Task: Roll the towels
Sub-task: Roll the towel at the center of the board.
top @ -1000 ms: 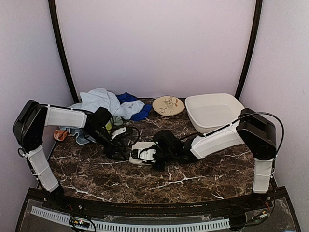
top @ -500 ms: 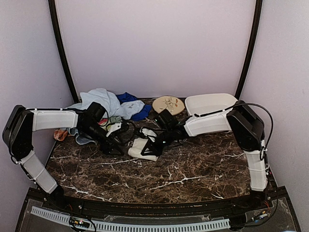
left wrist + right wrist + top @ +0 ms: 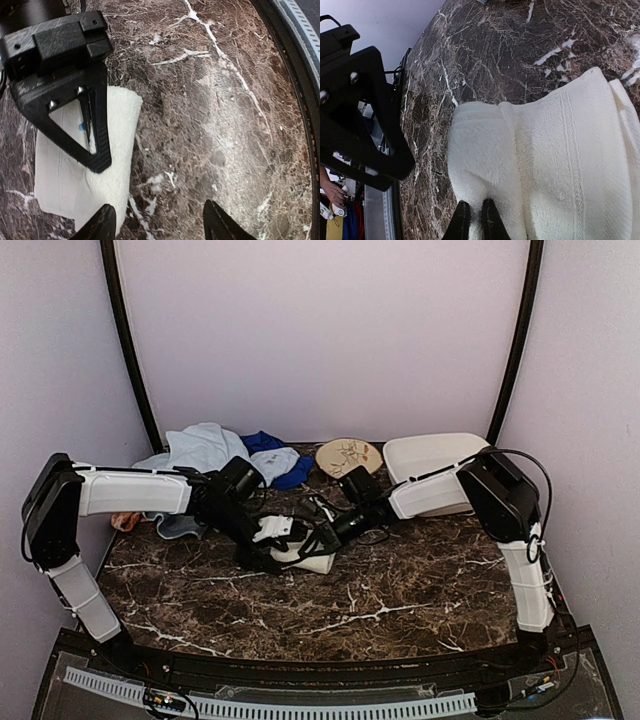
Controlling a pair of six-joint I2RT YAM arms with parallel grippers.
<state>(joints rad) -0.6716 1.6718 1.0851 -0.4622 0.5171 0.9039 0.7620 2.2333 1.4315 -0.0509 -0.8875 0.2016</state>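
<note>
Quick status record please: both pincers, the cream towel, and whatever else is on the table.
left pincer: open, holding nothing, beside the cream towel
right pincer: shut on the cream towel's edge
cream towel: mid-table, bunched in folds, not a tight roll
other towels: loose pile, back left, unrolled
plate: back centre
tub: back right

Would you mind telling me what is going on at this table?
Both arms meet over a cream-white towel lying partly folded on the table. The right tool pinches a fold of it; the left tool hangs open just beside it. The other towels sit heaped at the far left.
</note>
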